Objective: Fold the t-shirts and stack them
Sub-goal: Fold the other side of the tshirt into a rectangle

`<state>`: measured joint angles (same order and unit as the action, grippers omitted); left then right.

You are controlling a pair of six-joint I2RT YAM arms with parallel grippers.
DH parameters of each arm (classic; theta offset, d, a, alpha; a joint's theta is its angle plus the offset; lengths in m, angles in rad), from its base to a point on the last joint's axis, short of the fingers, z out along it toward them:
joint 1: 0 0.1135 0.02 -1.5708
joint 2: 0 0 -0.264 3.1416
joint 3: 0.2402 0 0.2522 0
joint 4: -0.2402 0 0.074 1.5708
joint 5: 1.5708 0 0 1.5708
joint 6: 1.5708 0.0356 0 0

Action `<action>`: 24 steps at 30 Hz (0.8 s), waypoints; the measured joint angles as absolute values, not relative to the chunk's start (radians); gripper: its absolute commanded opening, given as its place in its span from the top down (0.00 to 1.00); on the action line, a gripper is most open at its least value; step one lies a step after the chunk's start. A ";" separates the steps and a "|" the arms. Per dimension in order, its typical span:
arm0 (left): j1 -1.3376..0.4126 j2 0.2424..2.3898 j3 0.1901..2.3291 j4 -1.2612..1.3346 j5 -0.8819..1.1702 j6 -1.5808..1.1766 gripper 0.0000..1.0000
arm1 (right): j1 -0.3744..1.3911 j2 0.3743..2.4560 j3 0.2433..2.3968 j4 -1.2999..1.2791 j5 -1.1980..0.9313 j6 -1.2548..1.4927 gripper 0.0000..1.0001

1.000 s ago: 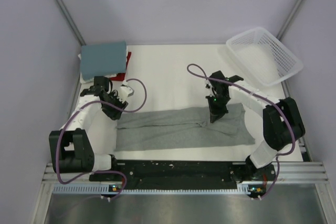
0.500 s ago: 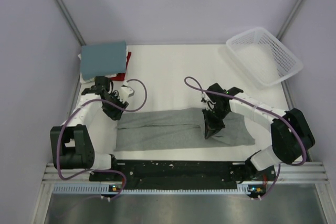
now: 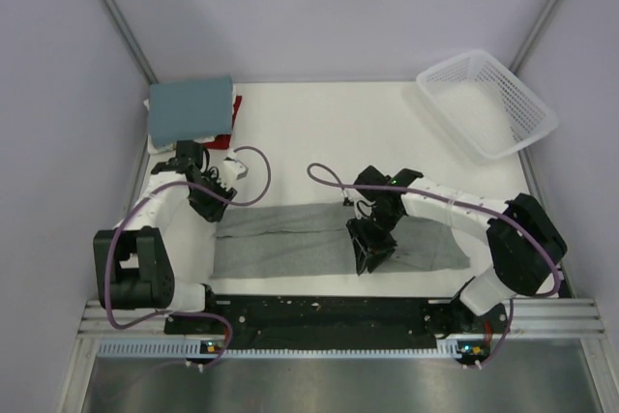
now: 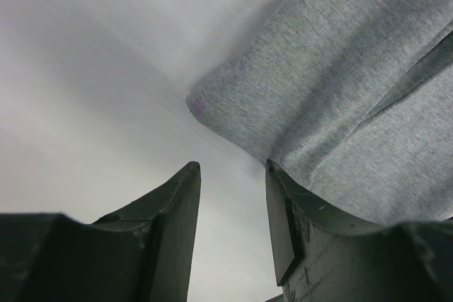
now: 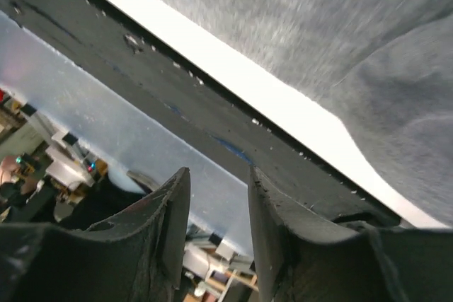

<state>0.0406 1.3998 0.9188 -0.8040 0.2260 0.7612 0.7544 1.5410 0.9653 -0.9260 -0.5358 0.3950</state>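
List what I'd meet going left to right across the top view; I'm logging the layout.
Folded teal-blue t-shirt → right pincer → white basket. The grey t-shirt, spread beneath that pincer, is left out.

The heather-grey t-shirt [image 3: 280,239] is showing as matt, finely flecked knit cloth (soft creases running through it). The table [image 3: 319,132] is looking white, smooth and dull. The basket [image 3: 488,103] is reading as white lattice plastic, and the left gripper [image 4: 232,167] is showing matt black plastic fingers [image 4: 177,210].
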 measured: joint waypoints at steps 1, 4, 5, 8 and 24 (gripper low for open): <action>0.041 1.401 0.919 -0.804 0.225 0.761 0.53 | 0.759 1.540 0.985 -0.937 -0.528 0.389 0.61; 0.041 1.409 0.921 -0.802 0.218 0.748 0.51 | 0.712 1.525 1.041 -0.941 -0.467 0.388 0.59; 0.041 1.415 0.924 -0.800 0.213 0.735 0.50 | 0.673 1.514 1.049 -0.940 -0.435 0.390 0.57; 0.041 1.441 0.936 -0.775 0.194 0.684 0.48 | 0.537 1.475 1.050 -0.935 -0.331 0.406 0.50; 0.046 1.583 0.967 -0.674 0.266 0.556 0.48 | 0.072 1.384 0.809 -0.653 0.007 0.458 0.60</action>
